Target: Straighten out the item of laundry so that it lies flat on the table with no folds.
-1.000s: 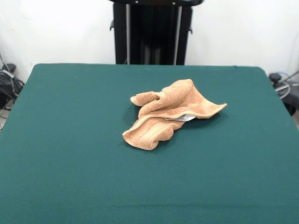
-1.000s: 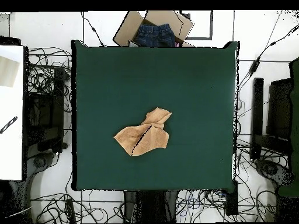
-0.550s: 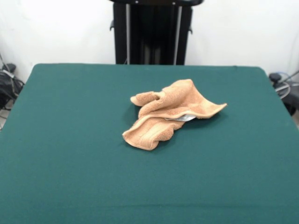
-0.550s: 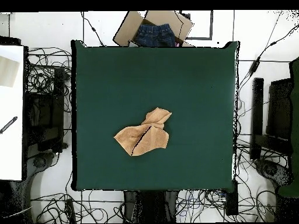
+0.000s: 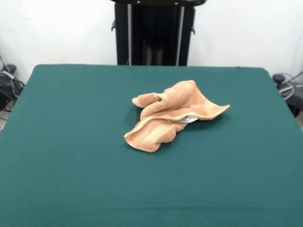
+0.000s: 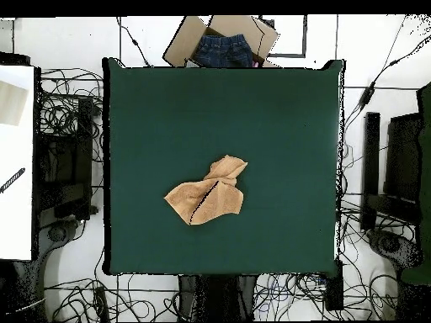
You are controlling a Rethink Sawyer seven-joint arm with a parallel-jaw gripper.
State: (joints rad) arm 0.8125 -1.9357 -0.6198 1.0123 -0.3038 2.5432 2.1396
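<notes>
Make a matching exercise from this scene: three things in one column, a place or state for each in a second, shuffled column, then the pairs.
Things:
1. towel
2. table
3. white tag

Places or states:
A. covered in dark green cloth
B. peeking out from under a fold
C. crumpled near the table's middle

Pairs: 1-C, 2-A, 3-B

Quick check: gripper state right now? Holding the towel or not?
Gripper: not in view in either camera, so whether it is open or closed cannot be told, but it is not holding the towel. The towel lies crumpled and untouched on the table.
</notes>
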